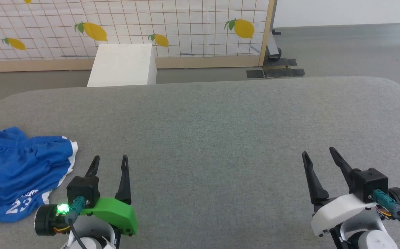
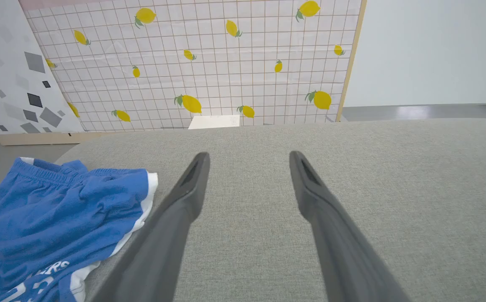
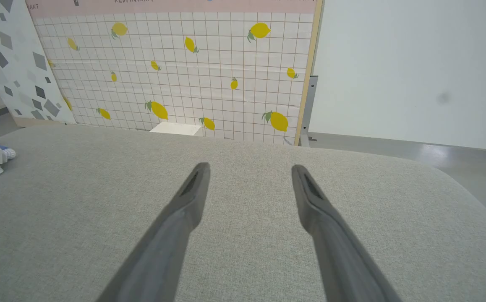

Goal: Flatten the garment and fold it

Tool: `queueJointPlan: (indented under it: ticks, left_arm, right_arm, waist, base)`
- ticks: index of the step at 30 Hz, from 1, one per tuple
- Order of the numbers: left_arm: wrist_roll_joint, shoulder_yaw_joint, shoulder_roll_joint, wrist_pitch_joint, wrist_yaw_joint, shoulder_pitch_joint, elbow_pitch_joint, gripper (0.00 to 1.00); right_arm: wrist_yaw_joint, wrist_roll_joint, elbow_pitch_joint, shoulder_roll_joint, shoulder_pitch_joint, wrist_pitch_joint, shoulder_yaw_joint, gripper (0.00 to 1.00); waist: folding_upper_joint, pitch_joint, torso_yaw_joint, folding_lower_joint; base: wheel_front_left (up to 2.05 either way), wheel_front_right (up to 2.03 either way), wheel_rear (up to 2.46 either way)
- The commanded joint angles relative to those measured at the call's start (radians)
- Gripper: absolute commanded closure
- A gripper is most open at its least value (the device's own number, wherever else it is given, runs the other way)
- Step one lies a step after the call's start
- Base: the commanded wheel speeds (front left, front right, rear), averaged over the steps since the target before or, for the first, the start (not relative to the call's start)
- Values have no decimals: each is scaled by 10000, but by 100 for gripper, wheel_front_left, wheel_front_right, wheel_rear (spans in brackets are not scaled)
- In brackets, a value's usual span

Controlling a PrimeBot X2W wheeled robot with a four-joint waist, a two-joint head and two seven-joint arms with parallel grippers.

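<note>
Head view, crumpled garment [image 1: 17,166] far left, left gripper [image 1: 111,158] near it, fingers wide, right gripper [image 1: 318,152] wide

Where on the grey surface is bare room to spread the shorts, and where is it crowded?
Bare: the grey surface between the left tool and right tool, back to its far edge. Crowded: its left end, under the crumpled shorts.

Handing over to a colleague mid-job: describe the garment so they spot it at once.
Start at the grey padded surface before the robot. Near its left edge, beside the left claw, lies the garment: crumpled bright blue shorts. White trim and a white "23" set it apart from the grey cover.
</note>
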Motion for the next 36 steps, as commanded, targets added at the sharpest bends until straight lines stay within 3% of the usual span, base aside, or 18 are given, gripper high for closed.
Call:
queueJointPlan:
  ticks: [1, 36]
  left_arm:
    - [-88, -20, -7, -106, 82, 55, 29, 0]
    - [-606, 98, -21, -825, 367, 355, 237, 0]
  right_arm:
    - [-2, 142, 79, 0, 14, -104, 56, 0]
    - [-6, 916, 749, 1, 40, -827, 488, 0]
  waist:
    - [0, -2, 48, 0]
    - [0, -29, 2382, 0]
  base:
    - [0, 0, 0]
    - [0, 0, 0]
